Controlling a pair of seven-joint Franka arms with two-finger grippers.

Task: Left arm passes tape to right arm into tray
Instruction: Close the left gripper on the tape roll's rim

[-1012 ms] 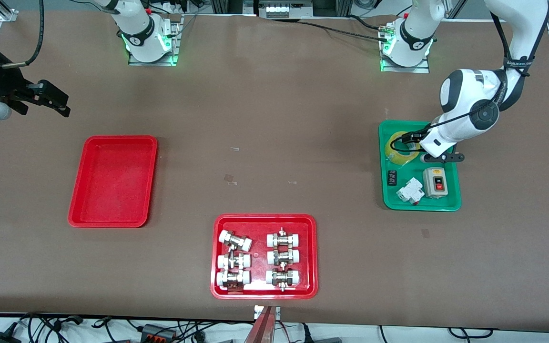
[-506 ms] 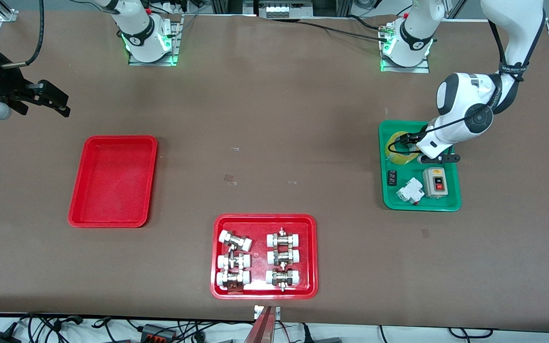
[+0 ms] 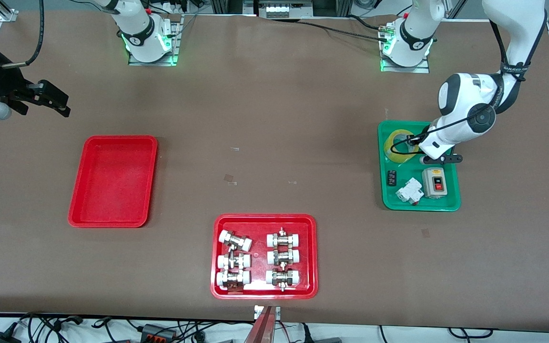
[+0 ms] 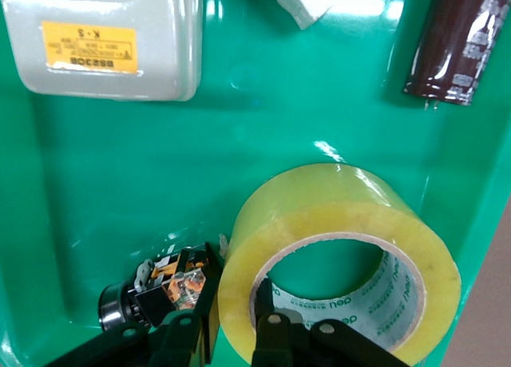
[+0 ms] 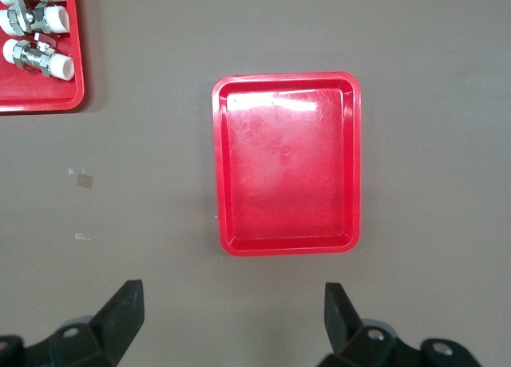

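Note:
The yellow tape (image 3: 397,144) lies in the green tray (image 3: 450,206) at the left arm's end of the table. My left gripper (image 3: 411,141) is down on it. In the left wrist view one finger (image 4: 273,323) is inside the pale core and the other is outside the wall of the tape (image 4: 343,215), so my left gripper (image 4: 235,307) is shut on the roll's wall. The plain red tray (image 3: 112,181) lies empty at the right arm's end and also shows in the right wrist view (image 5: 287,163). My right gripper (image 3: 57,101) (image 5: 231,303) waits open and empty over the table beside that tray.
The green tray also holds a grey switch box (image 3: 434,182), a white breaker (image 3: 409,191), a small black part (image 3: 391,177) and a small orange-cored component (image 4: 172,291) beside the tape. A red tray with white-capped metal fittings (image 3: 264,291) lies near the front camera.
My left arm's wrist has shifted slightly over the green tray and settled on the tape. The roll has shifted a little toward the tray's edge nearest the robot bases. The right arm has not moved.

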